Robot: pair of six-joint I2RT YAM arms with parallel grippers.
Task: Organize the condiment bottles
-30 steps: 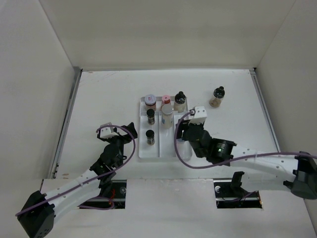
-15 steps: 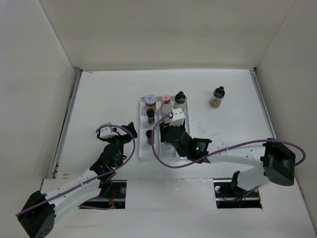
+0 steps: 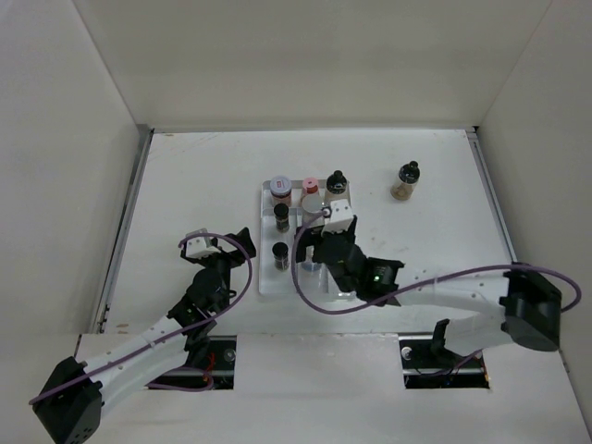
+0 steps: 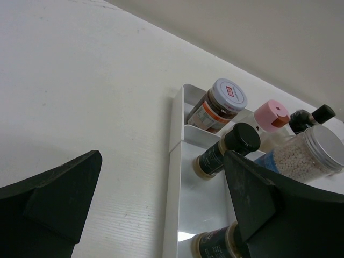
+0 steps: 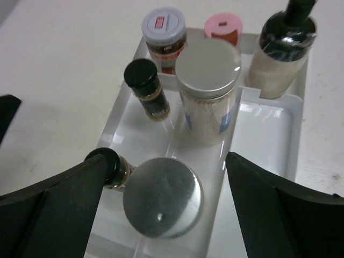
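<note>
A silver-lidded jar (image 5: 163, 196) stands upright in the clear divided tray (image 5: 269, 134). It sits squarely between the right fingers (image 5: 59, 209), which are spread wide with a gap showing on each side of the lid, so they grip nothing. Just beyond their tips a second silver-lidded jar of white grains (image 5: 208, 72) stands in the tray too. Past it, along the tray's far end, are a jar with a red-labelled lid (image 5: 164, 26), a pink-capped bottle (image 5: 223, 27) and a clear bottle with a black knob cap (image 5: 285, 45). Off to one finger's side a black-lidded jar (image 5: 143, 76) stands in the neighbouring lane. A second dark jar (image 5: 115, 164) is tucked half behind that finger's tip. One more knob-capped bottle (image 3: 404, 180) stands alone on the counter (image 3: 185, 185), well apart from the tray and far out beyond the right fingers. The left fingers (image 4: 59, 193) are spread as well and hold nothing. They sit over the counter just beside the tray's outer wall, whose rim runs off between their tips, with the dark jars close by one finger.
</note>
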